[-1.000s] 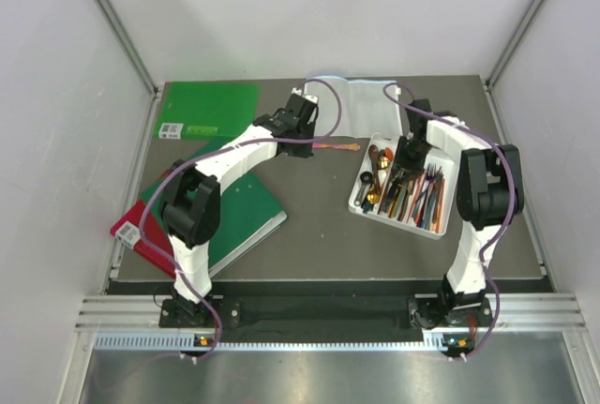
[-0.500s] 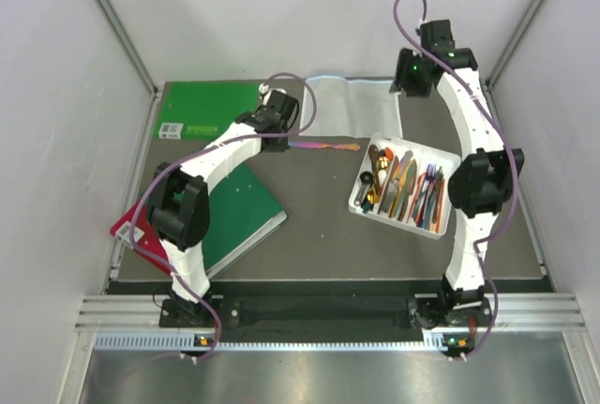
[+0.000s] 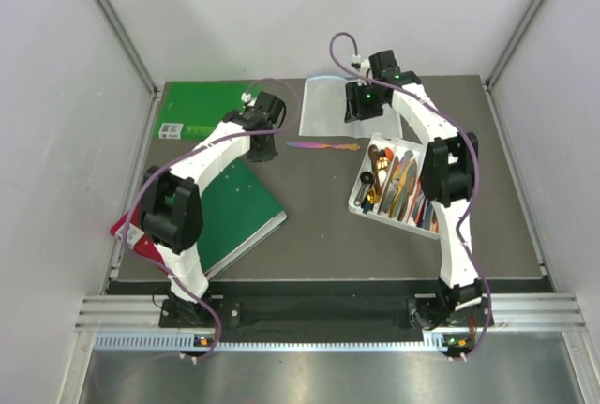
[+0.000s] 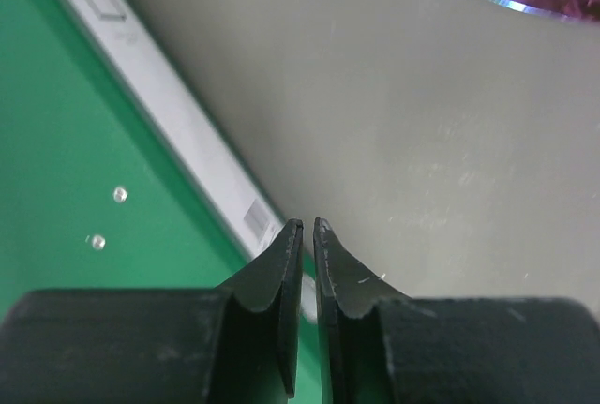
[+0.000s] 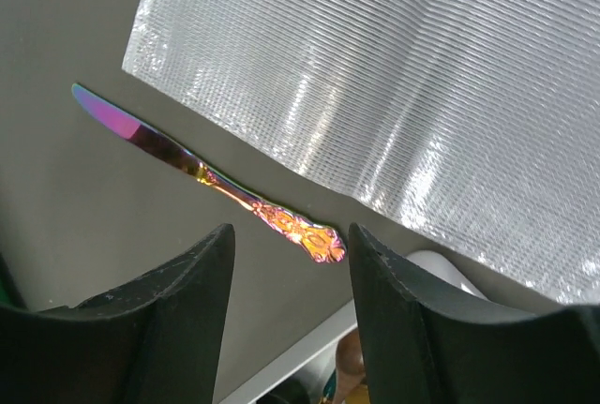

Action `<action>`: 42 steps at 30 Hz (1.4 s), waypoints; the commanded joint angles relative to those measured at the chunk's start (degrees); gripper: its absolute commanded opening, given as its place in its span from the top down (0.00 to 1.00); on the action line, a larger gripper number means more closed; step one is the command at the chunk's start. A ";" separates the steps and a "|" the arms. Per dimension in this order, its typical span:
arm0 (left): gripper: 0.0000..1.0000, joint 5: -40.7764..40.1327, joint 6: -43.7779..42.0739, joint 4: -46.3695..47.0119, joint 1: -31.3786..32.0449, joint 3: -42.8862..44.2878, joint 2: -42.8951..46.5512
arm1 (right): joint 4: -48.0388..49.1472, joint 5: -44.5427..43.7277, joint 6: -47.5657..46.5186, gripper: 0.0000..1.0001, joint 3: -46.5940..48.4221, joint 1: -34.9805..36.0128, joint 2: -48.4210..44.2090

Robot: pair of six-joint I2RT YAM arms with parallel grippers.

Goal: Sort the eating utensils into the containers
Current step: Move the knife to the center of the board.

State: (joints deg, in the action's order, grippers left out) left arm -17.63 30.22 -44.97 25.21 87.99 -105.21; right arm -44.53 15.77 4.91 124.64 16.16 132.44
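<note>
Iridescent knife (image 5: 211, 179) flat on worktop (image 3: 319, 198), long axis 10-to-4 o'clock in right wrist view, handle end just ahead of right gripper (image 5: 291, 235), jaws released. Left gripper (image 4: 307, 226) jaws nearly closed, empty; knife at its 1 o'clock. Right looks better placed.

My left arm (image 3: 211, 149): reaches forward, bent at the elbow, leaning a bit to the right.
My left gripper (image 4: 307, 224): points down. My two fingers (image 4: 281, 273) are almost together, with only a thin crack between them. Nothing is in them.
My right arm (image 3: 448, 172): stands up tall, then bends forward and to the left.
My right gripper (image 5: 291, 232): points down. My fingers (image 5: 187, 310) are wide apart and hold nothing.
</note>
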 commanded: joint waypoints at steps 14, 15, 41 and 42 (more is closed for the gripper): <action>0.86 1.10 -1.21 -5.48 0.10 -3.78 5.89 | 15.89 1.28 -20.11 0.19 -3.16 8.62 2.30; 0.86 1.19 -1.39 -5.57 0.01 -4.13 5.98 | 15.36 1.37 -20.63 0.18 -3.61 8.45 2.03; 0.87 2.60 -1.13 -4.51 0.10 -7.74 6.95 | 14.48 3.30 -24.60 0.20 -19.35 10.91 -3.07; 0.87 2.51 -1.13 -4.42 0.01 -7.74 6.86 | 14.21 3.39 -24.59 0.21 -19.43 10.91 -3.07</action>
State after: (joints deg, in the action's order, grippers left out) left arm -14.81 28.84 -49.19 25.23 80.66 -100.60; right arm -31.07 18.33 -19.03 104.66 26.59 130.52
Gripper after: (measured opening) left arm 0.132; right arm 0.803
